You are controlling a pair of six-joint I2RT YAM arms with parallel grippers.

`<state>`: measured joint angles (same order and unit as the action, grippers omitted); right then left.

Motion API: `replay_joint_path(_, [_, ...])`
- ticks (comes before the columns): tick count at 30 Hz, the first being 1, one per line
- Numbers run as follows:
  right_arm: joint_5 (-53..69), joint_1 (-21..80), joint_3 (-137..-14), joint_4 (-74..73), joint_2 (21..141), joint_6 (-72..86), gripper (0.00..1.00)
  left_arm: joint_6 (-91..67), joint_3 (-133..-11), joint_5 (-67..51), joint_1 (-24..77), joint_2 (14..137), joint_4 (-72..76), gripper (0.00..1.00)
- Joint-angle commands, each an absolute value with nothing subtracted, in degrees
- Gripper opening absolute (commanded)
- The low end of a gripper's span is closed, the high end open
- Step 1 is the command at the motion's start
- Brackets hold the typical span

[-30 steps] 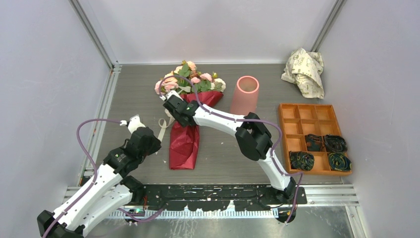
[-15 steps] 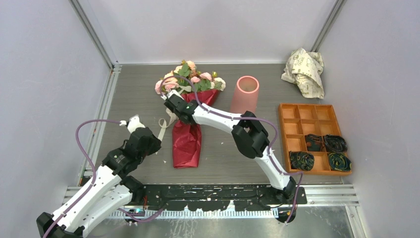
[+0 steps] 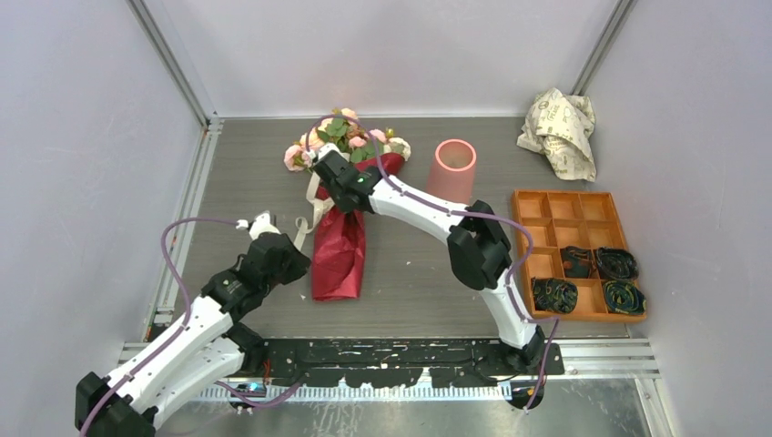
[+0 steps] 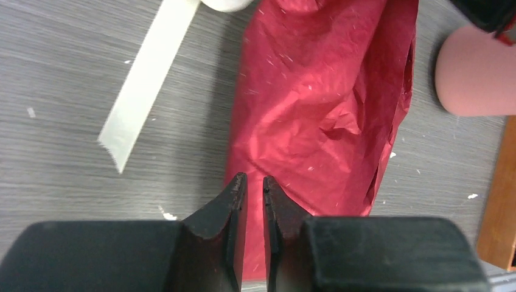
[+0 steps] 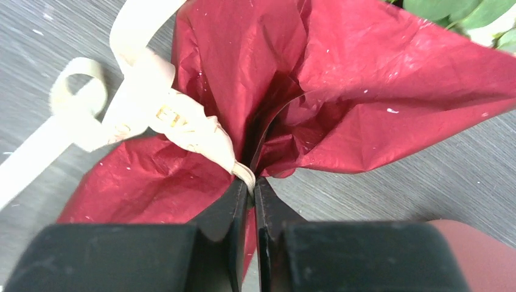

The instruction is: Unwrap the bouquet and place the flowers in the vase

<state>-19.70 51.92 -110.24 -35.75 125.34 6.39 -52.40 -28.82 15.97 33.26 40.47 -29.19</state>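
1. The bouquet [image 3: 339,248] lies flat in the middle of the top view. Its dark red paper tail points toward the bottom of the frame.
2. The flowers [image 3: 350,141] fan out at the bouquet's upper end, at upper centre.
3. The vase [image 3: 452,168] stands upright just to the right of the flowers, apart from them.
4. The right gripper [image 5: 251,182] sits at the bouquet's neck. Its fingers are pressed nearly together and pinch the cream ribbon [image 5: 182,118] where it binds the paper.
5. A loose ribbon tail trails toward the left of the top view.
6. The left gripper [image 4: 254,179] is at the lower end of the red paper, at lower left of centre in the top view. Only a thin slit parts its fingers, and nothing is between them.
7. An orange tray [image 3: 523,228] lies at the right of the frame, and crumpled printed paper [image 3: 560,127] at upper right.
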Motion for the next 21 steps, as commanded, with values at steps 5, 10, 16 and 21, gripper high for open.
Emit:
replay_joint_path(5, [-15.1,52.2,-111.8,-34.4,118.9,10.5,0.14,-54.6,-25.7,7.3,33.3,47.1,-8.2,0.17])
replay_joint_path(10, [-14.3,52.2,-111.1,-34.4,118.1,11.5,0.14,-55.9,-25.1,6.8,33.2,55.5,-1.4,0.16])
replay_joint_path(16, [-13.1,52.2,-112.3,-36.1,115.4,12.0,0.14,-56.7,-26.5,9.4,33.2,68.2,2.8,0.13])
replay_joint_path(21, [-12.0,52.3,-114.8,-38.7,110.5,13.2,0.14,-55.9,-32.2,9.6,33.2,80.6,5.0,0.09])
